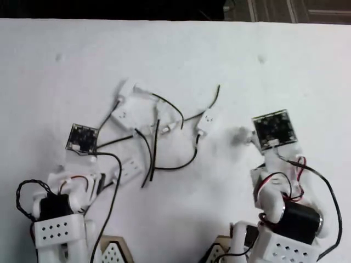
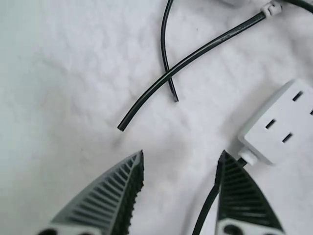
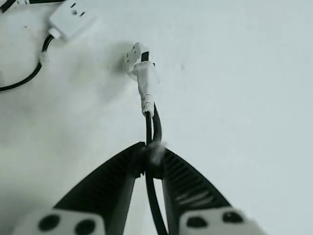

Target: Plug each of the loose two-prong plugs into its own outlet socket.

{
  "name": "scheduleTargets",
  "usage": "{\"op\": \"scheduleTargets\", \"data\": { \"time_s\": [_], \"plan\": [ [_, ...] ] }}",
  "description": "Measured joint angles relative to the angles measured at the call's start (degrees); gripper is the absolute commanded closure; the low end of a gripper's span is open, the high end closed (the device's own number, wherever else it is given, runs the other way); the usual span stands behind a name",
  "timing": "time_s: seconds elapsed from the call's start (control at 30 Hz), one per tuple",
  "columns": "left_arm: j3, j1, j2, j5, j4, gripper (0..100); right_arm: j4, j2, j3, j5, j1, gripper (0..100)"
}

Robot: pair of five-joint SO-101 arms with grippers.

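Plug (image 3: 141, 68), white with two prongs, sticks out just ahead of the right pincer (image 3: 152, 151), which is clenched tight on the plug's black cord (image 3: 148, 122). Left pincer (image 2: 181, 164) is spread wide open, with a white socket block (image 2: 281, 122) just beside one fingertip (image 2: 237, 188).

white plastic arms (image 1: 55, 233) with black motors (image 1: 300, 220), red-black wiring (image 1: 295, 189) and ribbed dark pincer fingers (image 2: 115, 196).
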Motion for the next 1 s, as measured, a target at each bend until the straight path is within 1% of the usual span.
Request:
{"op": "scheduleTargets", "data": {
  "time_s": [0.23,0.43,0.5,0.63,0.73,0.8,0.87,1.0],
  "plan": [
    [0.0,0.0,0.0,0.0,0.0,75,-2.37,-0.09,-5.98,-7.12,5.1,98.1],
    [0.0,0.0,0.0,0.0,0.0,75,-2.46,-0.26,-7.03,-8.09,5.45,98.1],
    [0.0,0.0,0.0,0.0,0.0,75,-2.46,-0.35,-5.98,-8.09,4.4,98.1],
    [0.0,0.0,0.0,0.0,0.0,76,-3.08,0.09,0.97,-9.41,-2.29,96.4],
    [0.0,0.0,0.0,0.0,0.0,76,-5.1,0.26,6.59,-14.33,-8.09,87.9],
    [0.0,0.0,0.0,0.0,0.0,76,-6.24,0.26,9.41,-18.55,-11.87,82.0],
    [0.0,0.0,0.0,0.0,0.0,76,-6.95,0.26,10.46,-23.91,-15.56,78.6],
    [0.0,0.0,0.0,0.0,0.0,76,-7.47,0.26,10.64,-35.6,-24.18,77.9]
  ]
}}
